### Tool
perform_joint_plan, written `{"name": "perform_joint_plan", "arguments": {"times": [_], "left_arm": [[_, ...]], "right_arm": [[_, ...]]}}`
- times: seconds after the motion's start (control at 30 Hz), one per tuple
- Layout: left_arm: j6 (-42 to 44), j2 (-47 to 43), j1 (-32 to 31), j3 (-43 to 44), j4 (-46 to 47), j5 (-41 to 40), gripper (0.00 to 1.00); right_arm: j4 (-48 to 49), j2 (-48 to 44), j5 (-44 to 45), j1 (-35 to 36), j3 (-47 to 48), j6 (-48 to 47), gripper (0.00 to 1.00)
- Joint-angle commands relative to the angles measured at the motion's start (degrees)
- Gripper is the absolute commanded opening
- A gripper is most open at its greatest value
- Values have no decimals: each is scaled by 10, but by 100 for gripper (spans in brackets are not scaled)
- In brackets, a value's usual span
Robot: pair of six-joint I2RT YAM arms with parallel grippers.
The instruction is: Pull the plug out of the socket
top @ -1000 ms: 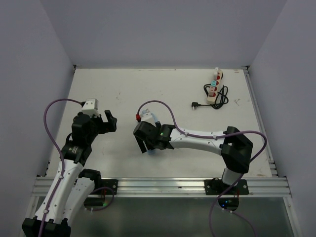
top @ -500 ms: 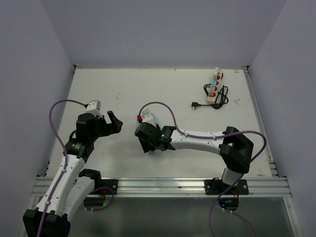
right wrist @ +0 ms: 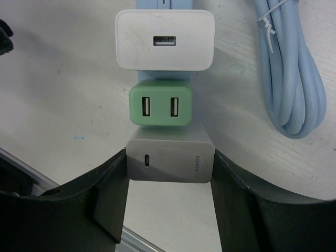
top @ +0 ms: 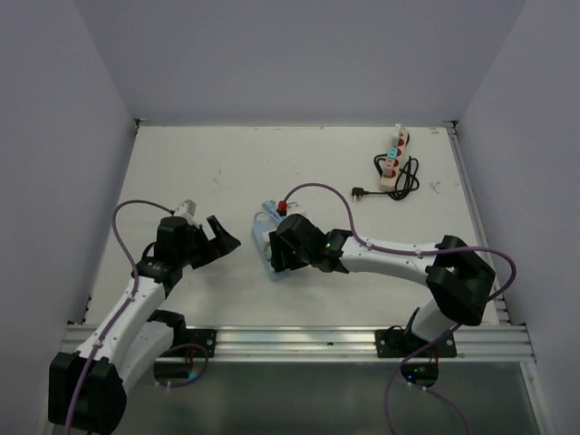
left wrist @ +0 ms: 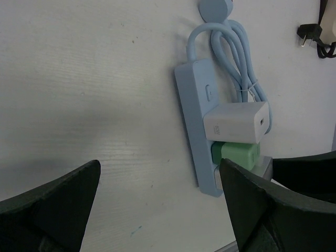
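A light blue power strip (left wrist: pixel 191 105) lies on the table with its coiled blue cable (right wrist: pixel 286 68). Three chargers sit in it in a row: white (right wrist: pixel 164 41), green (right wrist: pixel 160 105) and grey (right wrist: pixel 170 160). My right gripper (right wrist: pixel 169 170) is shut on the grey charger, and its fingers (right wrist: pixel 113 178) press both side faces. In the top view it (top: pixel 279 258) covers part of the strip's right side. My left gripper (left wrist: pixel 159 176) is open just left of the strip, low over the table and holding nothing. The same left gripper (top: pixel 225 237) shows in the top view.
A white power strip (top: pixel 396 156) with a black cable (top: pixel 403 178) and a loose black plug (top: pixel 360 191) lies at the back right. An aluminium rail (top: pixel 299 340) runs along the table's near edge. Walls enclose the table on three sides.
My right gripper has turned and now grips the grey charger, uncovering the strip's far part. My left gripper has swung right and lower, toward the strip.
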Motion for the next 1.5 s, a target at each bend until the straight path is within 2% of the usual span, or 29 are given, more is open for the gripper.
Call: {"name": "perform_joint_plan", "arguments": {"times": [0.0,0.2,0.47,0.67,0.97,1.17,1.2,1.37,1.47], "left_arm": [[-56,20,-12,-5,85,21,99],[-113,107,-38,7,159,15,97],[-140,249,-47,53,229,7,92],[-148,316,-54,67,271,28,89],[-158,389,-68,99,298,33,79],[-169,425,-73,106,309,44,66],[-172,426,-74,104,314,44,60],[-181,422,-75,83,335,43,45],[-181,416,-76,74,342,44,31]], "right_arm": [[15,2,-13,-11,-27,7,18],[31,-2,-30,-14,-34,1,18],[59,-10,-54,-35,-65,-2,18],[70,-12,-63,-47,-80,-6,18],[81,-16,-74,-59,-97,-5,18],[82,-22,-76,-61,-99,-6,19],[82,-23,-76,-62,-100,-7,20],[85,-24,-82,-67,-105,-7,20],[85,-26,-88,-67,-106,-7,22]]}}
